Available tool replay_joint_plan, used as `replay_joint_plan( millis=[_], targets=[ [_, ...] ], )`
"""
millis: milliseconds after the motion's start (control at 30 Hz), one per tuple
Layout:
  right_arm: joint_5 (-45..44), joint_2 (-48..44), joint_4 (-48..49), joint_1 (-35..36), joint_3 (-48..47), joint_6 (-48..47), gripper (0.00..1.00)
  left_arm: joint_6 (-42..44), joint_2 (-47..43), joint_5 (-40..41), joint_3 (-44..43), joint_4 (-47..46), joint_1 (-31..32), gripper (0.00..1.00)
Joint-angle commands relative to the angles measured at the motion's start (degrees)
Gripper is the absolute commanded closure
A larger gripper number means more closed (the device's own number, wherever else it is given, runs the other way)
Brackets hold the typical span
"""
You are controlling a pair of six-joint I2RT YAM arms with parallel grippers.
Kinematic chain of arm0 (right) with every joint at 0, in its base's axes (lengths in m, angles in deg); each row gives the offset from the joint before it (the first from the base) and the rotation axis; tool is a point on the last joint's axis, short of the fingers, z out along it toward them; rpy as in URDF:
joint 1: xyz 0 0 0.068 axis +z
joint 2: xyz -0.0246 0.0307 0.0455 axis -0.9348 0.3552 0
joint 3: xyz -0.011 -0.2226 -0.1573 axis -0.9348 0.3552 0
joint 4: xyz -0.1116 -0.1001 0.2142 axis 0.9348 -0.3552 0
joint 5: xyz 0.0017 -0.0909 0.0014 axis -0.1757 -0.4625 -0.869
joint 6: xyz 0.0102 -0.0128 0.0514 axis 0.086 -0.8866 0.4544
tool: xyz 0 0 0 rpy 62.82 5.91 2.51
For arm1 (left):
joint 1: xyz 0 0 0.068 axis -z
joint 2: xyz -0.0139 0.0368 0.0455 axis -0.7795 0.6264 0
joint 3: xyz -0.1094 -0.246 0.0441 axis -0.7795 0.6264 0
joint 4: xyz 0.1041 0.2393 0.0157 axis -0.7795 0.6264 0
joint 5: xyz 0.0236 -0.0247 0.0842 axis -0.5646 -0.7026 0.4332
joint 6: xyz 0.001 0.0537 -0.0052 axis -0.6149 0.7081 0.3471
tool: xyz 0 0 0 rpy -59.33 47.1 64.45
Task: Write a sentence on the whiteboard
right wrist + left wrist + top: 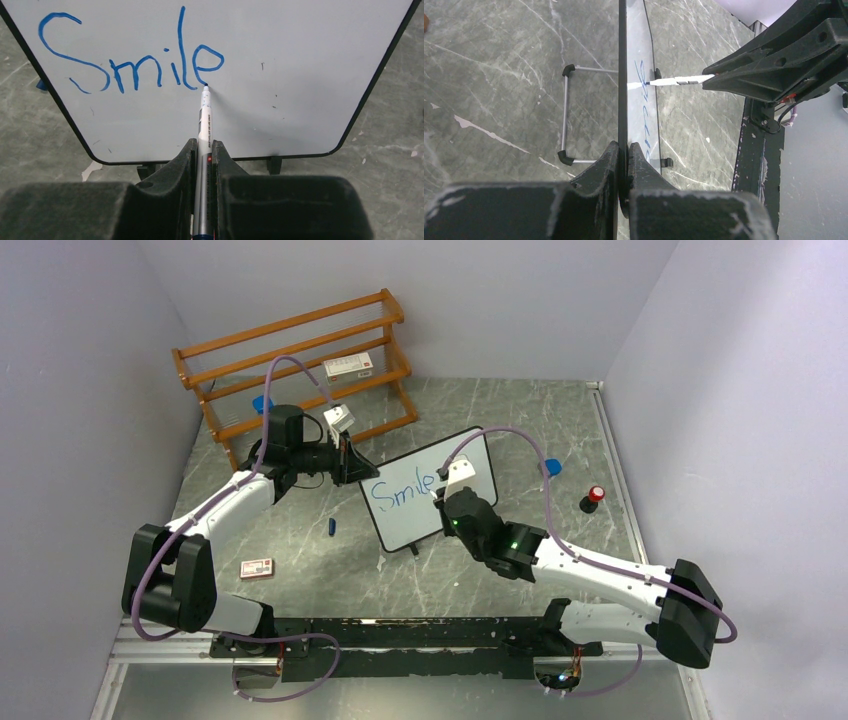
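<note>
The whiteboard (405, 527) stands upright on the table's middle, tilted back on its wire stand (566, 115). My left gripper (352, 466) is shut on the board's black left edge (622, 75), one finger on each side. The sentence (130, 65) reads "Smile" in blue, on the upper left of the board face (300, 60). My right gripper (202, 147) is shut on a silver marker (204, 125). The marker's tip touches the board at the tail of the "e". In the left wrist view the marker (679, 80) meets the board from the right.
A wooden rack (300, 350) stands at the back left with a small box (348, 366) on it. A blue cap (332, 526) and another small box (257, 568) lie left of the board. A blue piece (552, 467) and a red-topped black knob (592, 498) sit to the right.
</note>
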Motion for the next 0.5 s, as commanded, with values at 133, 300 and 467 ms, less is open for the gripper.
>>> replay_joint_plan(
  millis=[133, 300, 467],
  targets=[
    [-4.0, -0.3, -1.3, -0.4, 0.7, 1.2, 1.0, 3.3, 0.9, 0.6, -0.7, 2.4, -0.3, 0.95],
    [-5.5, -1.1, 0.4, -0.4, 1.1, 1.6, 1.0, 3.3, 0.8, 0.7, -0.7, 2.3, -0.3, 0.95],
    [-5.0, -3.0, 1.4, -0.5, 1.5, 1.3, 1.0, 3.2, 0.9, 0.9, -0.8, 2.5, -0.4, 0.95]
  ],
)
